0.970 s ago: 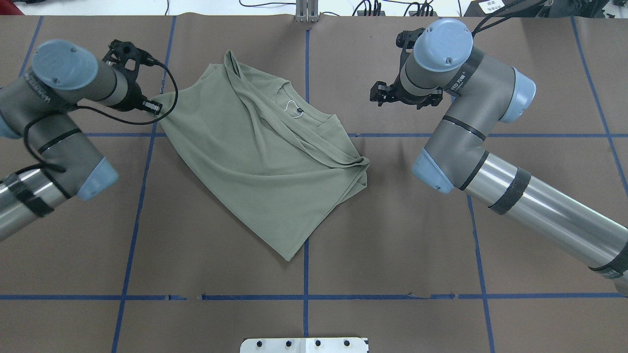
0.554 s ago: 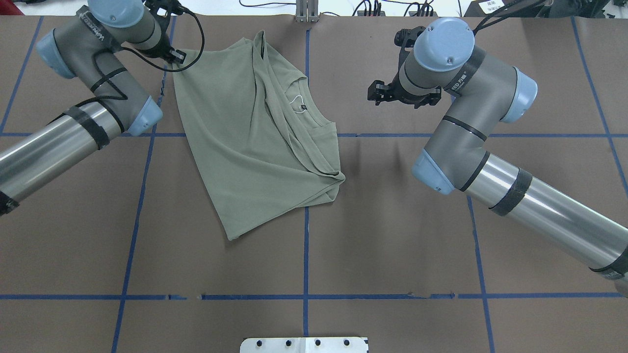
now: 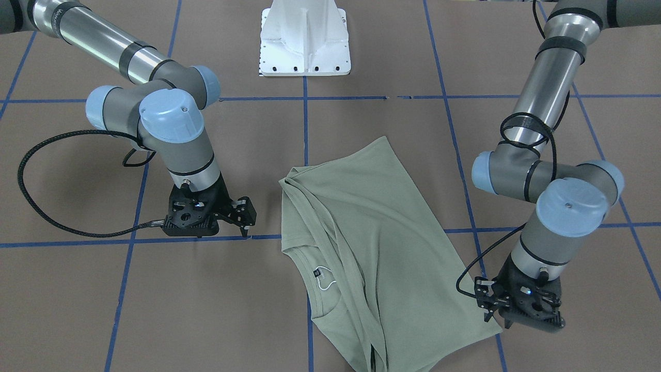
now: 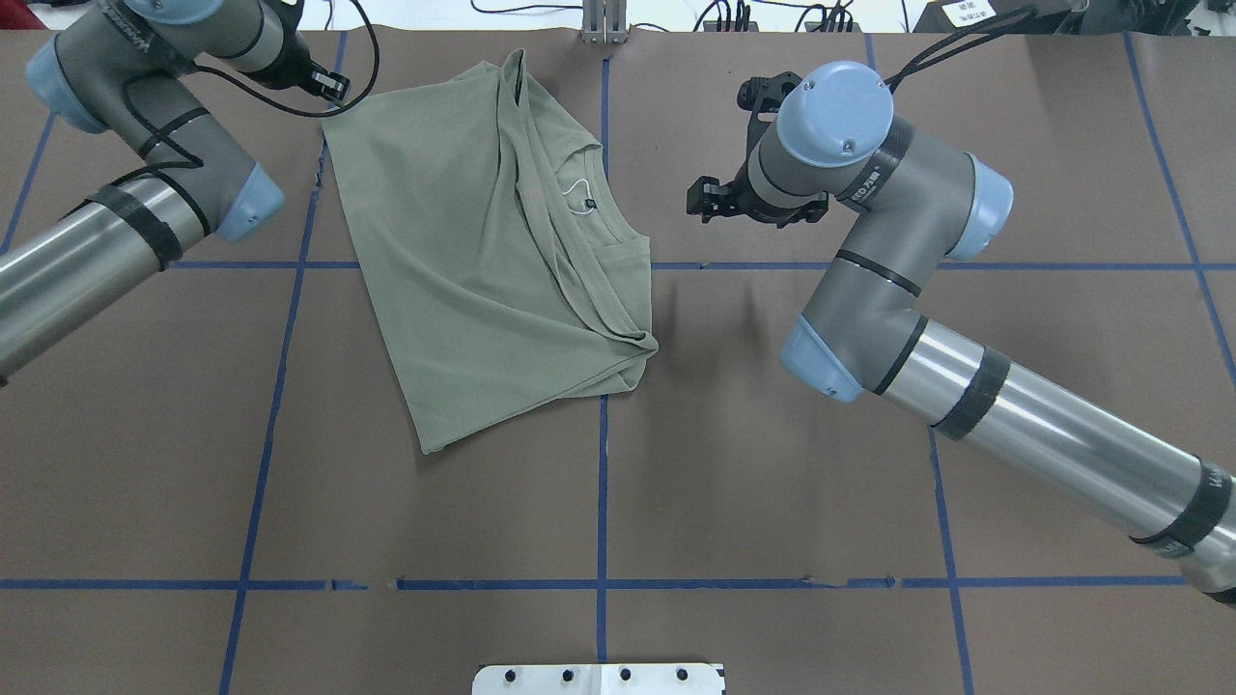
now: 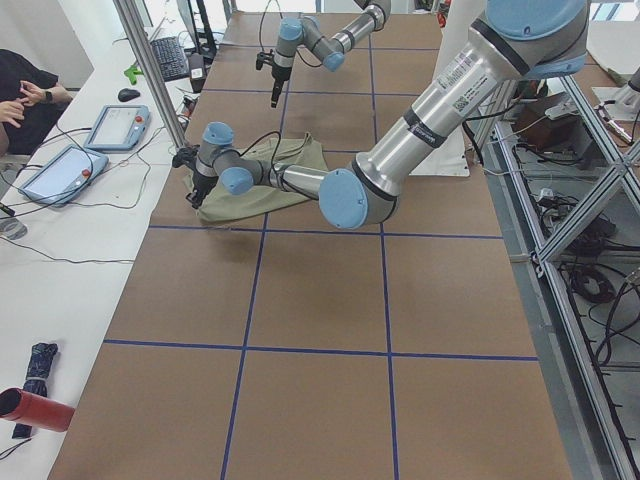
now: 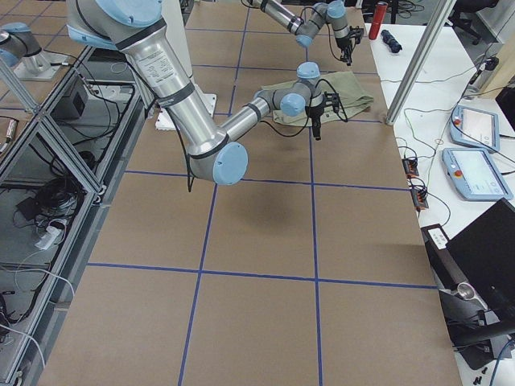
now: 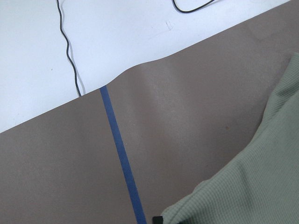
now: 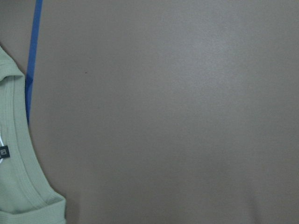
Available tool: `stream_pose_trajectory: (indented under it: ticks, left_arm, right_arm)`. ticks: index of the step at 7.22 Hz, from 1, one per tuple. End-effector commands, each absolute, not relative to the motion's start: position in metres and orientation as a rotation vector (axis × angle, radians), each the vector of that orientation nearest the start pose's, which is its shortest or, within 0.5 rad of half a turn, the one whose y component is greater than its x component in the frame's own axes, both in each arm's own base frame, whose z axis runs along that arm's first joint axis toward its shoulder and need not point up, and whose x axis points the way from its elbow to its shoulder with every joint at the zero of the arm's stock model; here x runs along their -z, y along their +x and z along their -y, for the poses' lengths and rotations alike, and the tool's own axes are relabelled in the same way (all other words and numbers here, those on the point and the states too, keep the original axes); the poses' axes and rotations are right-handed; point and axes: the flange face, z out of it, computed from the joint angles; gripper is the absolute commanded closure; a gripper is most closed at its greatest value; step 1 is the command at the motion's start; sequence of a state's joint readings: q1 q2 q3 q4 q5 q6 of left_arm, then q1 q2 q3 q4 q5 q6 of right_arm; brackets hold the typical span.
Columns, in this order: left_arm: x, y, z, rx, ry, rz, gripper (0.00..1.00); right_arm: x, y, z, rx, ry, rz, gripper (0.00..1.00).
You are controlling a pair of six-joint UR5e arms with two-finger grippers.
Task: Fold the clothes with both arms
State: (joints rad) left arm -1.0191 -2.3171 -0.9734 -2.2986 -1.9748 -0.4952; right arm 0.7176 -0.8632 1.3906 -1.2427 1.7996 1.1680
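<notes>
From overhead, the shirt point(image 4: 483, 251) lies at eleven o'clock of the table's point(image 4: 772, 483) centre. The left gripper point(image 4: 331, 89) is at its ten o'clock corner, and the right gripper point(image 3: 244, 217) stands apart at three o'clock.

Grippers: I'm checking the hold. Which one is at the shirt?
The left gripper: it sits at the shirt's corner; the right gripper hangs apart from the cloth.
</notes>
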Motion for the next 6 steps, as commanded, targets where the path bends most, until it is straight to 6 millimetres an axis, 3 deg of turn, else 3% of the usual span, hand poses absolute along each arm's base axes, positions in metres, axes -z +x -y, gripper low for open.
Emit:
stream_pose_trajectory:
  ticks: [1, 2, 3, 6]
  left_arm:
    - [-0.405, 0.316, 0.700, -0.245, 0.561, -0.847, 0.00]
    - [-0.405, 0.320, 0.698, -0.230, 0.551, -0.857, 0.00]
    - [-0.405, 0.322, 0.696, -0.222, 0.548, -0.863, 0.00]
    - [-0.410, 0.331, 0.690, -0.225, 0.535, -0.865, 0.00]
  right_arm:
    - [-0.248, -0.569, 0.589, -0.282, 0.311, 0.846, 0.12]
    - [-0.245, -0.577, 0.583, -0.272, 0.309, 0.848, 0.30]
    - [-0.245, -0.586, 0.574, -0.263, 0.304, 0.849, 0.37]
    - [-0.250, -0.604, 0.555, -0.248, 0.285, 0.842, 0.42]
